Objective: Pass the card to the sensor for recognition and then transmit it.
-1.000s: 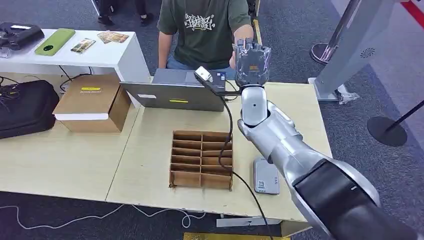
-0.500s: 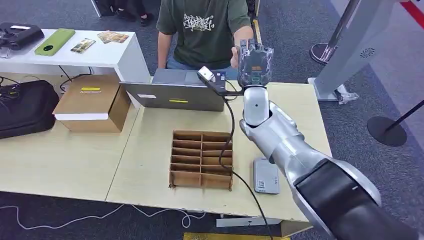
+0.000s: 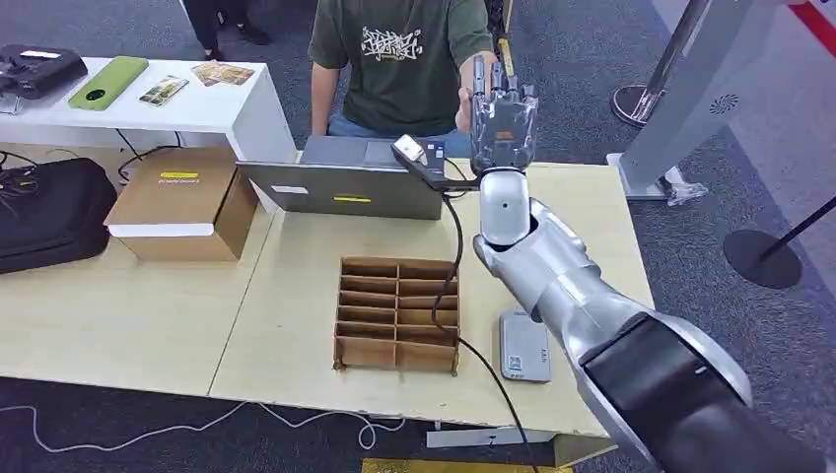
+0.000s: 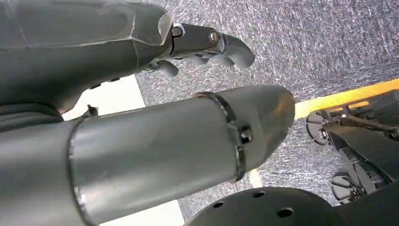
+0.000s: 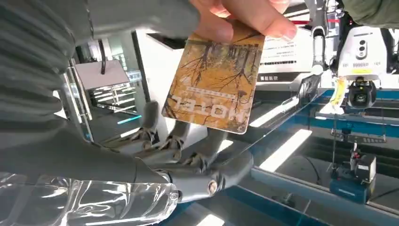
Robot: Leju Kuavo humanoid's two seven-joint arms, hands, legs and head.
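In the right wrist view an orange hotel card (image 5: 214,84) is pinched by a person's fingers (image 5: 240,16), just clear of my right hand's (image 5: 188,162) outstretched fingers. The head view shows my right hand (image 3: 502,116) raised over the table's far edge, fingers straight up, right beside the person's hand (image 3: 463,99). A grey card reader (image 3: 523,347) lies flat on the table near the front edge. My left hand (image 4: 197,44) hangs over carpet with loosely bent fingers and nothing in it.
A cardboard divider tray (image 3: 398,313) sits mid-table with a black cable (image 3: 449,276) across it. A small camera (image 3: 406,151) on a bracket is fixed to my right wrist. A cardboard box (image 3: 182,202) and black bag (image 3: 49,212) lie left.
My right hand's fingers have uncurled and now point straight up; the hand stayed at the same height beside the person's hand, whose fingers now have the card.
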